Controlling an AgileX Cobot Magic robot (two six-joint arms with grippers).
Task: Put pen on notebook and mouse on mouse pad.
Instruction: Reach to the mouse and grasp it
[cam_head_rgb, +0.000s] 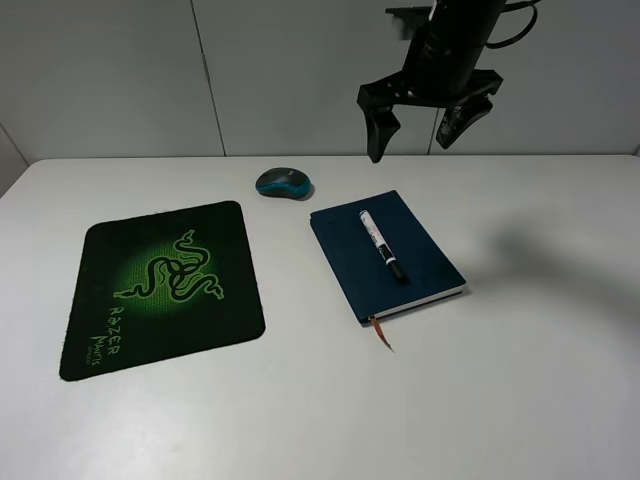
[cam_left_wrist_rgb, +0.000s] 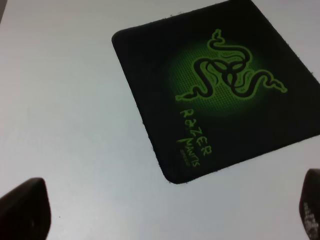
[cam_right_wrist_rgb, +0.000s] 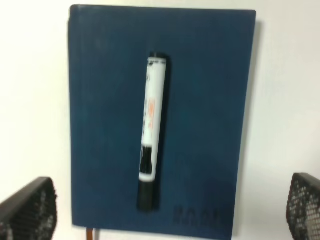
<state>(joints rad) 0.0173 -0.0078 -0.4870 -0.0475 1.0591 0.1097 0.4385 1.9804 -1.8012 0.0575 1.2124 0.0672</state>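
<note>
Navy hardcover marks the one notebook (cam_head_rgb: 425, 262), a flat rectangle right of centre in the high view, with white page edges and one thin orange-brown ribbon (cam_head_rgb: 383, 333) trailing from its lower edge. One pen (cam_head_rgb: 382, 245) lies lengthwise on its cover: a short white cylinder with a black cap (the barrel lettering is too blurred to read). One mouse (cam_head_rgb: 284, 183), a small smooth oval, dark grey on top with teal sides, sits on the white table (cam_head_rgb: 520, 390) near the notebook's upper-left corner, apart from the one mouse pad (cam_head_rgb: 230, 300) at the left. The pad is matte black and round-cornered, with a green snake logo. Two grippers show. The right gripper (cam_head_rgb: 411, 148) hangs at upper right, jaws spread wide and empty. The left gripper (cam_left_wrist_rgb: 170, 200) shows only in its wrist view, dark fingers (cam_left_wrist_rgb: 22, 210) far apart, holding nothing.
</note>
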